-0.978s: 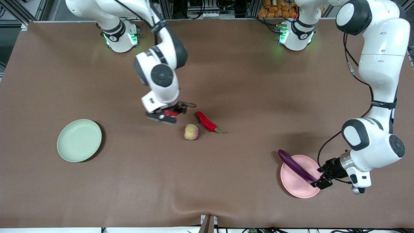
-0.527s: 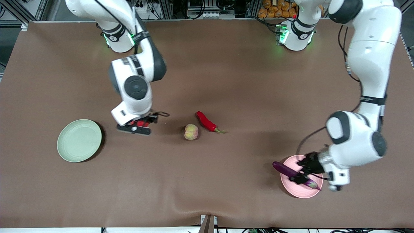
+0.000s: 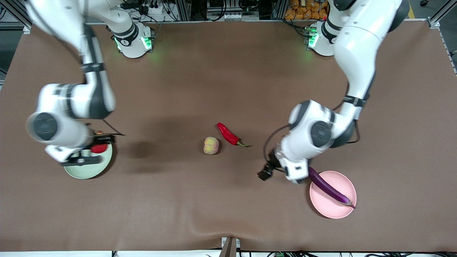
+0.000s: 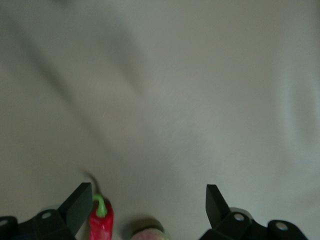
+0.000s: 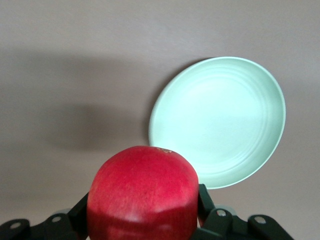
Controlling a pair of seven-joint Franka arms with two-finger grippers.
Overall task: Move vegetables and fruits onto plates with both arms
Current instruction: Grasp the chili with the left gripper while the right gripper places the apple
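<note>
My right gripper [image 3: 93, 151] is shut on the round red pomegranate [image 3: 99, 148] and holds it over the pale green plate [image 3: 85, 172]. In the right wrist view the pomegranate [image 5: 142, 195] fills the jaws, with the green plate [image 5: 220, 120] below it. My left gripper [image 3: 265, 174] is open and empty over the table between the peach [image 3: 211, 145] and the pink plate [image 3: 343, 182]. The purple eggplant [image 3: 326, 188] lies across the pink plate. The red chili [image 3: 228, 134] lies beside the peach. The left wrist view shows the chili [image 4: 101, 223] and the peach [image 4: 147, 234] between the open fingers [image 4: 76, 206].
The brown table cloth [image 3: 221, 200] has a fold near the front edge. Both arm bases [image 3: 132, 39] stand along the edge farthest from the front camera.
My right arm has carried the pomegranate from the table's middle to over the green plate. My left gripper has let go of the eggplant on the pink plate and moved toward the middle.
</note>
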